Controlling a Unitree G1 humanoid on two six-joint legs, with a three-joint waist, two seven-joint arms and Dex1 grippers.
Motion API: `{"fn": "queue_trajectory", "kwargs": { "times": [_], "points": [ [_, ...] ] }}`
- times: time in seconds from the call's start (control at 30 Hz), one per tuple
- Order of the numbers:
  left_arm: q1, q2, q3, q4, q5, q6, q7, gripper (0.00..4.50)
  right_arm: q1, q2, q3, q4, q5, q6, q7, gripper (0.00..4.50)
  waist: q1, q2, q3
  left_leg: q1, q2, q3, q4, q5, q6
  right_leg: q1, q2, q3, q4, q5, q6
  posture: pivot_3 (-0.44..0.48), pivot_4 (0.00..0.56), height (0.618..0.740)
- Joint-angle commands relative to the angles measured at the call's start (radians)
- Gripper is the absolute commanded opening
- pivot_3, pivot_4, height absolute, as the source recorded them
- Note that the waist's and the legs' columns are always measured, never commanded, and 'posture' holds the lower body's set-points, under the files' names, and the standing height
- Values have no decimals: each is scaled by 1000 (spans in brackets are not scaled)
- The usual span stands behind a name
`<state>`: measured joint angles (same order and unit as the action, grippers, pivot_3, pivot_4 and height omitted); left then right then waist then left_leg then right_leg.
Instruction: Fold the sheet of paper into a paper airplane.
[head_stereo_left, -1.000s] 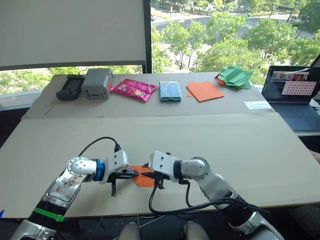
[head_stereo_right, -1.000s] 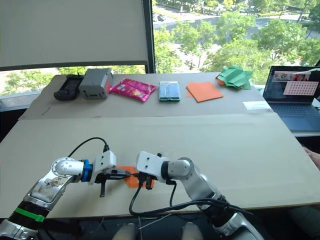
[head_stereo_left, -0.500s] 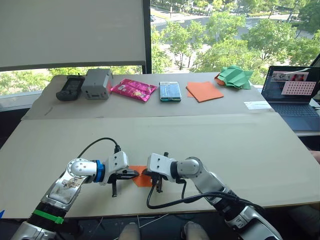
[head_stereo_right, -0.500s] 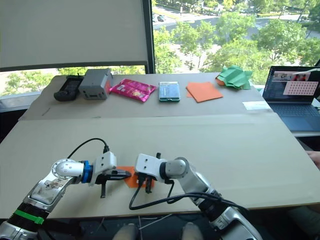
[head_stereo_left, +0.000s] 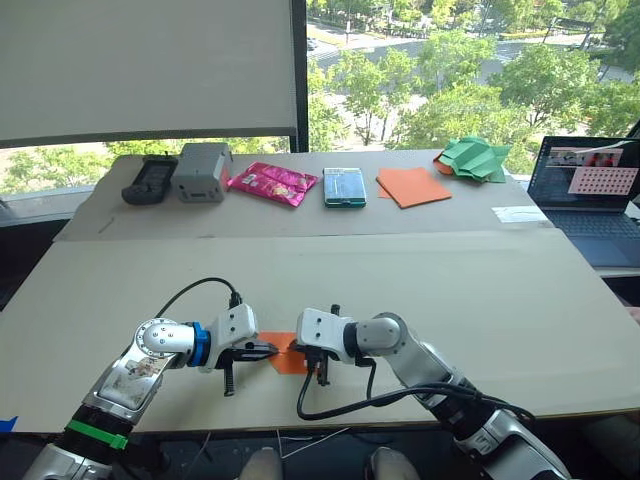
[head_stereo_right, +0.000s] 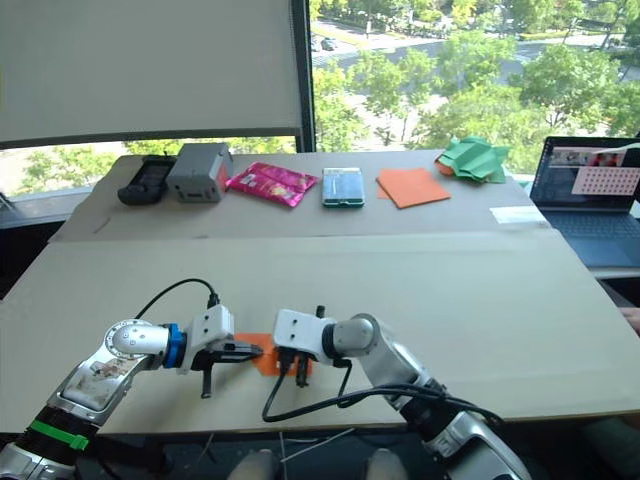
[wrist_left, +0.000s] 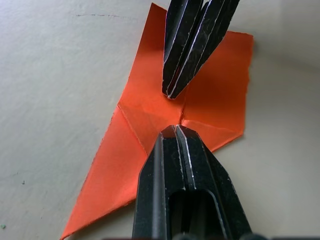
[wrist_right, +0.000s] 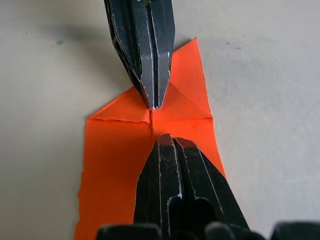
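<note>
The sheet of paper (wrist_left: 215, 100) is bright orange and lies flat near the table's front edge. One corner is folded in, the other still sticks out, and the creases meet at a centre line (wrist_right: 115, 145). My left gripper (wrist_left: 175, 129) is shut, with its tip resting on the paper at the crease junction. My right gripper (wrist_right: 166, 137) is shut too and comes in from the opposite side. The two tips face each other a short gap apart on the centre crease. In the head view the paper (head_stereo_left: 287, 358) shows between the left gripper (head_stereo_left: 268, 351) and the right gripper (head_stereo_left: 314, 370).
Along the far table stand a black device (head_stereo_left: 150, 180), a grey box (head_stereo_left: 200, 172), a pink packet (head_stereo_left: 272, 182), a teal box (head_stereo_left: 343, 186), smooth orange sheets (head_stereo_left: 412, 185) and a green paper shape (head_stereo_left: 472, 157). A laptop (head_stereo_left: 590, 180) is at the right. The table's front edge (head_stereo_left: 300, 418) runs just below the grippers.
The right arm has swung lower and its gripper has settled closer to the left gripper over the paper. The left gripper has barely moved. The camera view has shifted slightly.
</note>
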<state>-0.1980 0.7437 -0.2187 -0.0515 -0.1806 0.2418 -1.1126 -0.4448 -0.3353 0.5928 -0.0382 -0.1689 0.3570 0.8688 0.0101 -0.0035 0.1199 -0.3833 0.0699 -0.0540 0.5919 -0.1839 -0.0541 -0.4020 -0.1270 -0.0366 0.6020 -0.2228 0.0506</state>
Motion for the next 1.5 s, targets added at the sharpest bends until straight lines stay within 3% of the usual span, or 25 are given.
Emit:
{"fn": "queue_trajectory", "kwargs": {
  "times": [0.03,0.7,0.87,1.0,1.13,1.27,1.5],
  "points": [
    [-2,4,-12,18,23,6,-3,0,72,-81,7,40,-36,97,17,57,5,0,0,0,0,0,0,0,0,0,0,0,0,0,0,0,150,706],
    [-1,11,-7,24,31,-14,-16,0,246,-251,-95,-173,8,208,5,57,14,-1,-1,0,-1,1,1,-1,-2,3,-2,-1,-8,0,1,0,150,706],
    [-11,-1,-7,26,33,-12,-11,0,229,-179,-237,-336,178,135,14,57,17,-3,3,-2,-1,1,1,-1,-2,2,-2,-1,-8,0,1,0,150,706],
    [-16,-7,-4,27,32,-9,-8,0,217,-163,-264,-448,317,142,76,57,14,-1,6,-6,-1,1,0,-1,-2,-2,-2,-1,-8,0,1,0,150,706],
    [-20,-9,-4,33,34,-13,-7,0,167,-113,-190,-411,292,134,48,57,12,-1,7,-5,-1,1,0,-1,-2,-2,-2,-2,-8,0,1,0,150,706],
    [-22,-10,-2,28,34,-11,-7,0,82,-43,-111,-224,163,120,-64,57,10,-2,7,-5,-1,1,0,-1,-2,-2,-2,-2,-8,0,1,0,150,706],
    [-34,5,20,-5,8,12,-25,0,62,-41,-55,-59,97,143,-78,57,9,-2,7,-6,-1,1,0,-1,-2,-2,-2,-2,-6,0,1,0,150,706]
  ]
}}
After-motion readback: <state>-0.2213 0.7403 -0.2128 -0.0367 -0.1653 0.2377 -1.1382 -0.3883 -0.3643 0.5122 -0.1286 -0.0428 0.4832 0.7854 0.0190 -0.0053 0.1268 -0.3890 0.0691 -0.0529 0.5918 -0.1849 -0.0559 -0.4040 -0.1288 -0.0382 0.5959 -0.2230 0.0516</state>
